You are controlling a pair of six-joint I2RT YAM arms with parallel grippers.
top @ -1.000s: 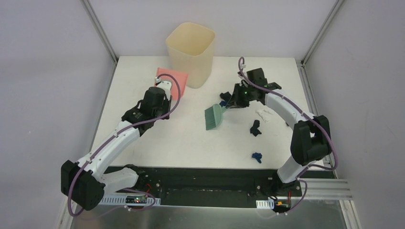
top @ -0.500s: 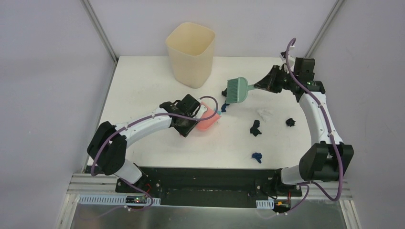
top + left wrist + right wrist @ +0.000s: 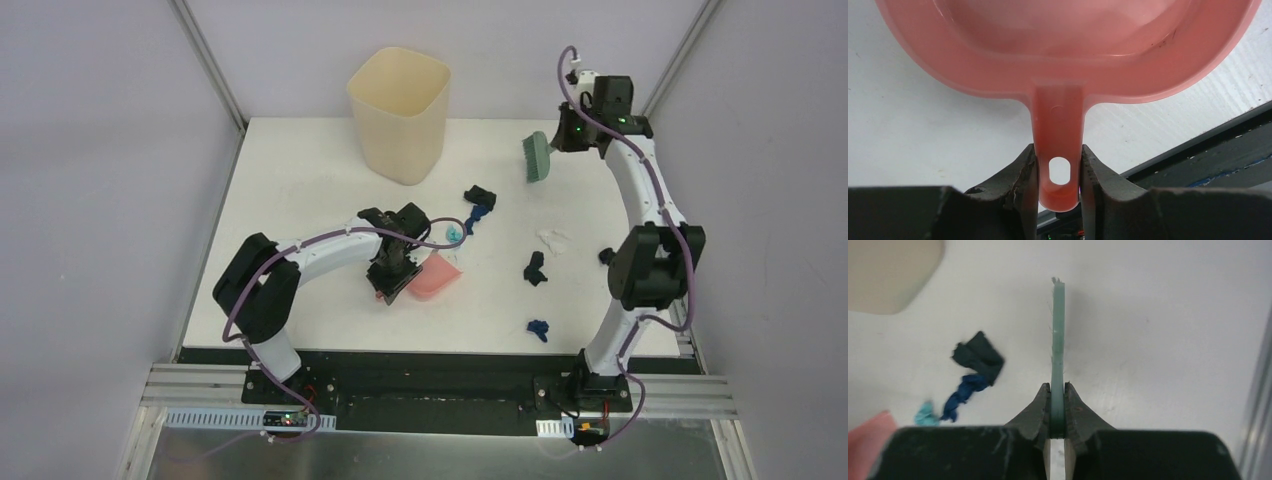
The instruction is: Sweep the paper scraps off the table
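My left gripper (image 3: 400, 284) is shut on the handle of the pink dustpan (image 3: 438, 276), which rests on the table (image 3: 300, 180) left of centre; the handle (image 3: 1058, 150) sits between both fingers. My right gripper (image 3: 562, 140) is shut on the green hand brush (image 3: 537, 157), held up at the far right, edge-on in the right wrist view (image 3: 1058, 350). Paper scraps lie scattered: black (image 3: 481, 194), dark blue (image 3: 477, 215) and teal (image 3: 452, 235) just beyond the dustpan, white (image 3: 552, 240), black (image 3: 536, 268), dark (image 3: 606, 256) and blue (image 3: 539, 328) to the right.
A cream plastic bin (image 3: 399, 113) stands at the back centre of the table. The black front edge strip (image 3: 430, 358) runs along the near side. Metal frame posts rise at the back corners.
My right gripper has swung the brush from the table's middle up to the far right corner. My left gripper has carried the dustpan from the back left to left of centre and turned it.
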